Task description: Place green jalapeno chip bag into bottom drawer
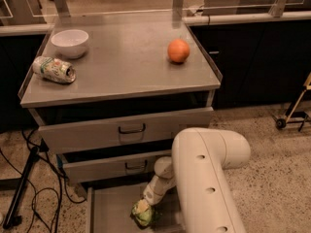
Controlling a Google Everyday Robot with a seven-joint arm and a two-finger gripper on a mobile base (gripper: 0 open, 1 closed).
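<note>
The white arm (206,178) reaches down low. Its gripper (148,201) is inside the pulled-out bottom drawer (111,208). The green chip bag (141,213) seems to rest on the drawer floor, right under the gripper's tip and touching it. I cannot tell if the jaws are squeezing it or open.

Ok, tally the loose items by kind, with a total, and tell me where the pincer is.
Bowl: 1
Crushed can: 1
Orange: 1
Green jalapeno chip bag: 1
Total: 4
The pincer is at the bag, over the bottom drawer.
</note>
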